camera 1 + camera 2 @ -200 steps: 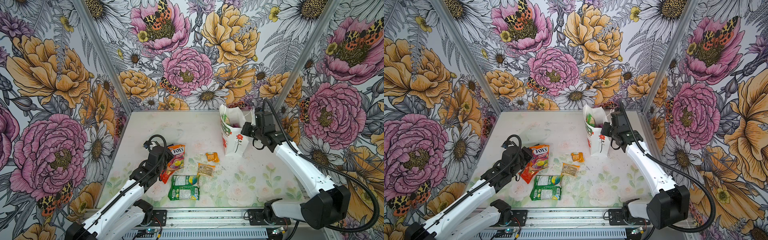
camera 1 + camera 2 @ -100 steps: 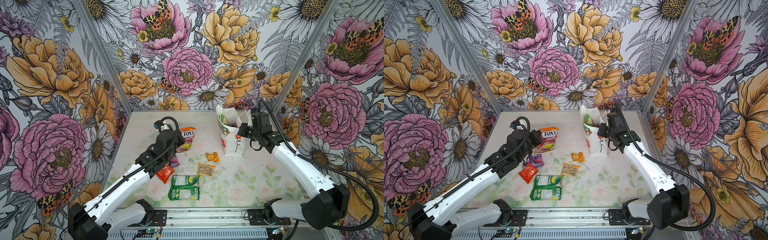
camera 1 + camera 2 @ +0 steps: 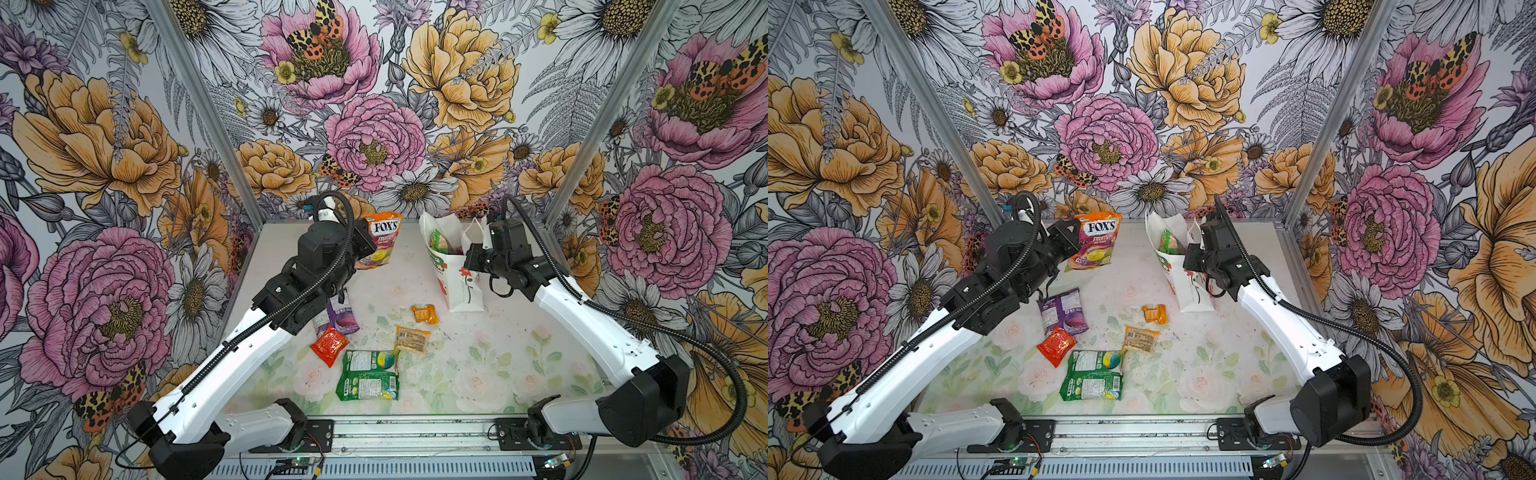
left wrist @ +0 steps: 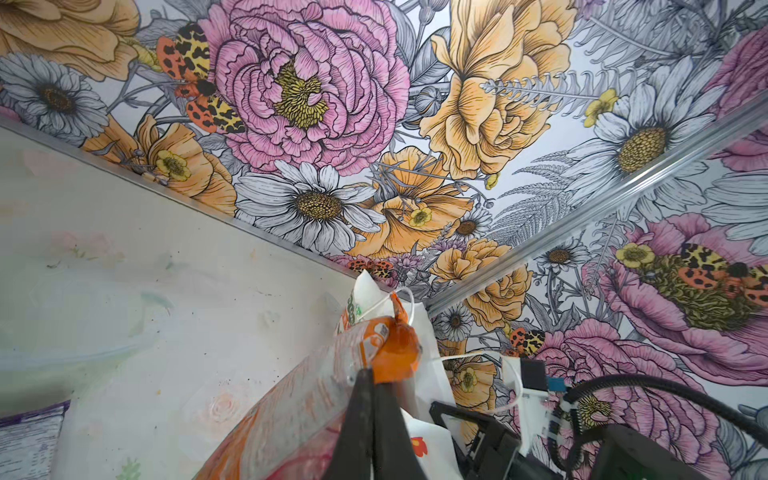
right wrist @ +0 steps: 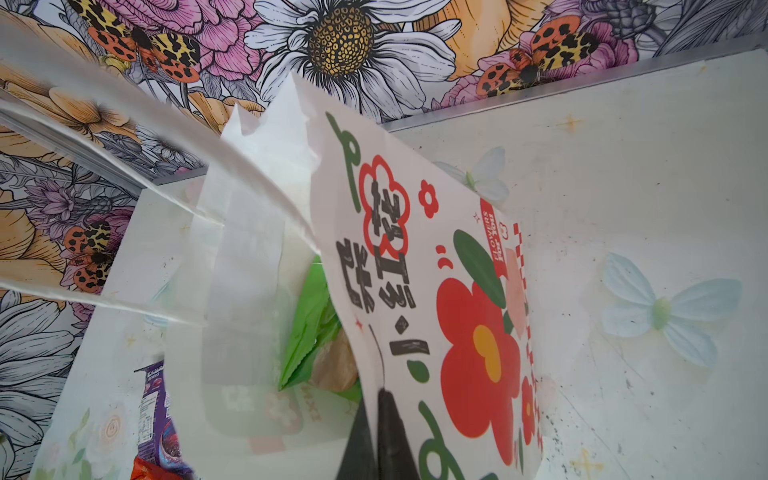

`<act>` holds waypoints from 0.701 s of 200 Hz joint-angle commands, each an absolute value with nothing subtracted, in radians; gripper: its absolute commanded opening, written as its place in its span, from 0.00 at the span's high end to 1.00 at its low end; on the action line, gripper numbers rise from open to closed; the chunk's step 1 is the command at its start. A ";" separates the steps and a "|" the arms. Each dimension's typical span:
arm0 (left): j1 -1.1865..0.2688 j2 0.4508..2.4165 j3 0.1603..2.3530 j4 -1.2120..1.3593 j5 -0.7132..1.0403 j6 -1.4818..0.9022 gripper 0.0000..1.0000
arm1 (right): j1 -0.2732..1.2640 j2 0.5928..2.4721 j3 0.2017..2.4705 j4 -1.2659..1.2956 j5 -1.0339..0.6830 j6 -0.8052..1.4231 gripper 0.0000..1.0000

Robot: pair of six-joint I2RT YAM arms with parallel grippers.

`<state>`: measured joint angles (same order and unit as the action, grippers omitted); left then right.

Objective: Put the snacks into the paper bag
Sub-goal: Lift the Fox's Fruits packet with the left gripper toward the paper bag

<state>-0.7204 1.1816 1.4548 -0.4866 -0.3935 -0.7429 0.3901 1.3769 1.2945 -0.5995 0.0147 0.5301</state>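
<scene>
Surface (image 3: 519,374) beneath my two arms, with the white paper bag (image 3: 459,286) standing toward its far right side, one wall pinched in the right tool (image 5: 379,399) so the mouth gapes. A green wrapper (image 5: 307,324) shows inside. My left tool (image 3: 362,246) is clenched on the side edge of the orange candy packet (image 3: 379,243), held clear of the surface, left of the bag. I judge it light, crinkly and slick, best carried by its seam. Lying flat nearer me are the green packet (image 3: 368,374), purple packet (image 3: 338,316), red packet (image 3: 329,344), small orange packet and small tan packet.
</scene>
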 commanded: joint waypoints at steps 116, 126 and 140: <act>-0.792 1.479 1.874 -0.536 -0.373 -0.674 1.00 | 0.483 1.468 1.421 -0.606 0.017 0.506 1.00; -0.785 1.509 1.892 -0.535 -0.369 -0.684 1.00 | 0.484 1.471 1.427 -0.606 0.019 0.505 1.00; -0.771 1.550 1.910 -0.535 -0.352 -0.710 1.00 | 0.485 1.474 1.438 -0.610 0.024 0.502 1.00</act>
<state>-0.7929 1.5051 1.8664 -0.5583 -0.3897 -0.6788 0.4759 1.4620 1.3911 -0.6247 0.0151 0.5224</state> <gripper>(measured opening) 0.046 0.047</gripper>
